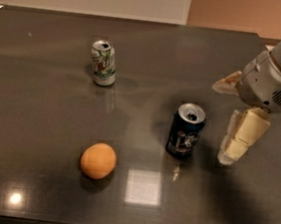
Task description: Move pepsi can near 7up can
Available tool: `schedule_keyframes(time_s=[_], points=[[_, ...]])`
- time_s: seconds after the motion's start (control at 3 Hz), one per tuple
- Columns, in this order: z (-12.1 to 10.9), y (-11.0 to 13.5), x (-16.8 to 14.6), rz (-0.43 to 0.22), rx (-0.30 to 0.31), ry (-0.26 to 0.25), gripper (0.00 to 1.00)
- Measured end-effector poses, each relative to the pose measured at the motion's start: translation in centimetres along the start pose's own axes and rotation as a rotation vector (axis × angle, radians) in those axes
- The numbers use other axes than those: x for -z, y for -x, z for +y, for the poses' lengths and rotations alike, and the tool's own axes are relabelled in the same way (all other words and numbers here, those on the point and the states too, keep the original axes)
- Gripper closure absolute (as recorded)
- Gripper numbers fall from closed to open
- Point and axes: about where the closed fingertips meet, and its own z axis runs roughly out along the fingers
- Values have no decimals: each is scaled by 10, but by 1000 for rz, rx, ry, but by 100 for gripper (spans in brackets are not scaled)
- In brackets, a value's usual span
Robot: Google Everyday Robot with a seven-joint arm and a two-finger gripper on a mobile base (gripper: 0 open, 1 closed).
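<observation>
Pepsi can (pixel 186 130) stands upright on the surface (pixel 39 123), with the 7up can (pixel 103 63) well apart at its 10 o'clock. Gripper (pixel 221 121) hovers at its 3 o'clock, jaws spread, empty. Likely light, thin-walled, slick: you should grip mid-body, gently.

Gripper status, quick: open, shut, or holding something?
Gripper: open, holding nothing; it hangs just right of the pepsi can, not touching it.
</observation>
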Motion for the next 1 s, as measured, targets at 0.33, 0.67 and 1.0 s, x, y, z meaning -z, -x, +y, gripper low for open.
schedule_keyframes(time_s=[0.33, 0.67, 1.0], points=[[9, 13, -8, -53, 31, 29, 0], [7, 22, -12, -88, 45, 32, 0], [6, 28, -16, -112, 54, 37, 0]])
